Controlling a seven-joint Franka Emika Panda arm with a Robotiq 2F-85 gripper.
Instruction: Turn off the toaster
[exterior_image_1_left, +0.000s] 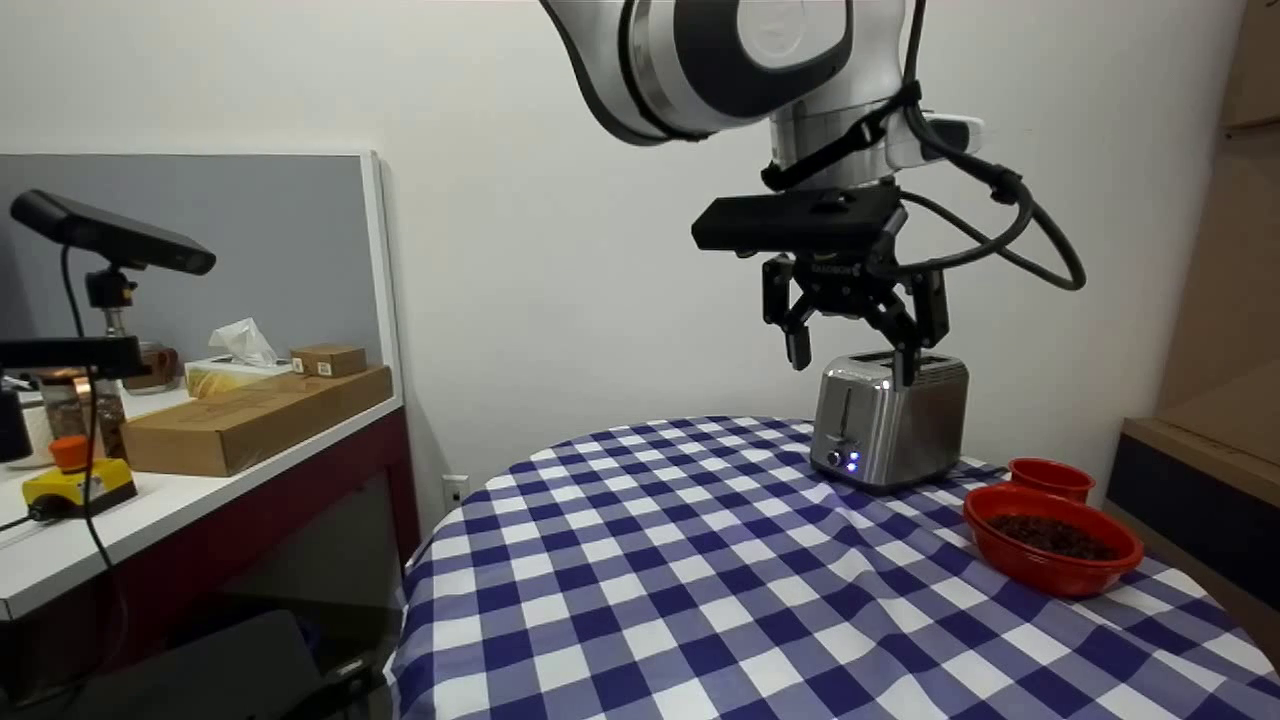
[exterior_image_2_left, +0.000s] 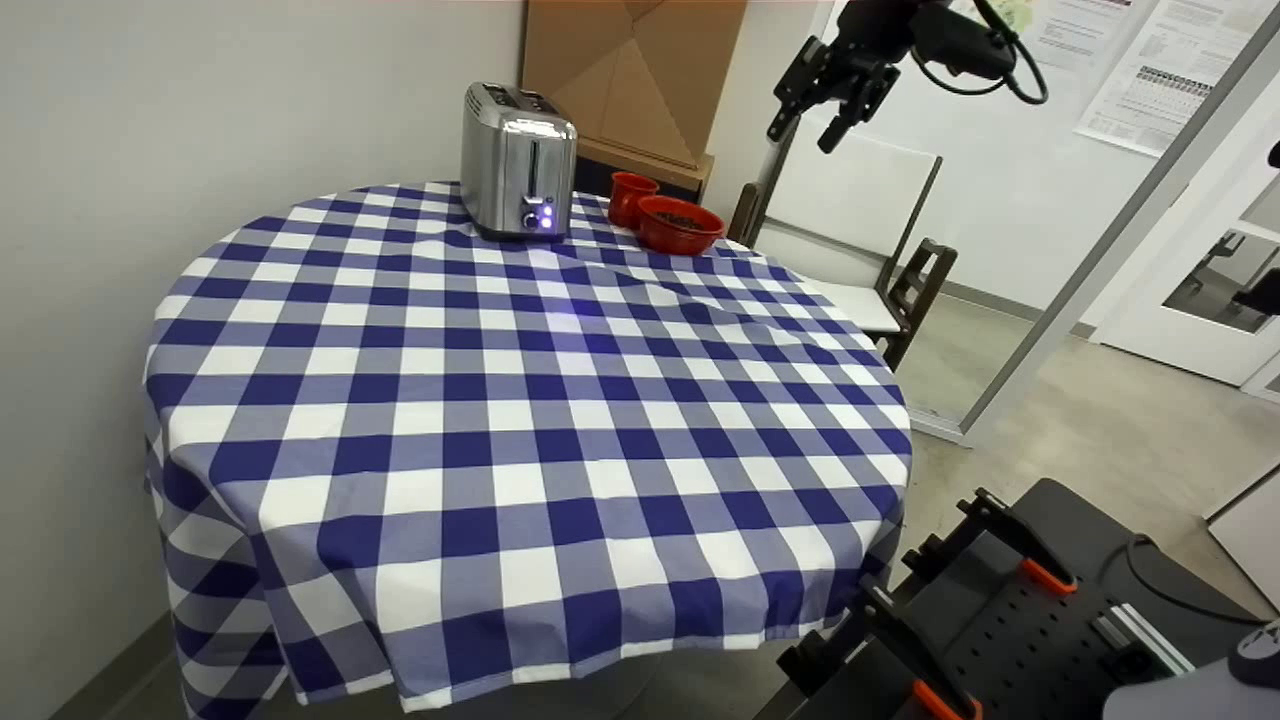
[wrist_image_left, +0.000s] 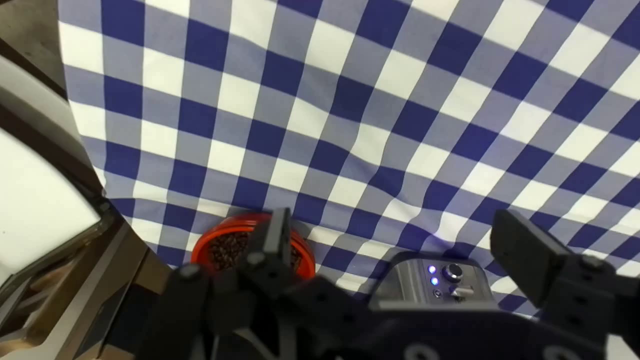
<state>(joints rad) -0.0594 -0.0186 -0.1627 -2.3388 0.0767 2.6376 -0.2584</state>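
The silver toaster (exterior_image_1_left: 915, 430) stands upright at the far side of the table; it also shows in an exterior view (exterior_image_2_left: 492, 170) and, partly hidden by the gripper body, in the wrist view (wrist_image_left: 407, 282). Its front carries a round knob (wrist_image_left: 453, 271), two lit blue-white lights (wrist_image_left: 433, 275), a small button (wrist_image_left: 437, 293) and a lever (exterior_image_2_left: 533, 202) low in its slot. My gripper (exterior_image_1_left: 852, 360) is open and empty, with fingers wide apart in the wrist view (wrist_image_left: 392, 222). In an exterior view the gripper (exterior_image_2_left: 803, 138) hangs in the air, well apart from the toaster.
A red bowl (exterior_image_1_left: 1050, 578) of dark beans and a red cup (exterior_image_1_left: 1052, 478) stand beside the toaster. A checked cloth (exterior_image_2_left: 420, 420) covers the round table. A wall is behind the toaster. A chair (exterior_image_2_left: 850, 200) and cardboard (exterior_image_2_left: 630, 80) stand past the table's edge.
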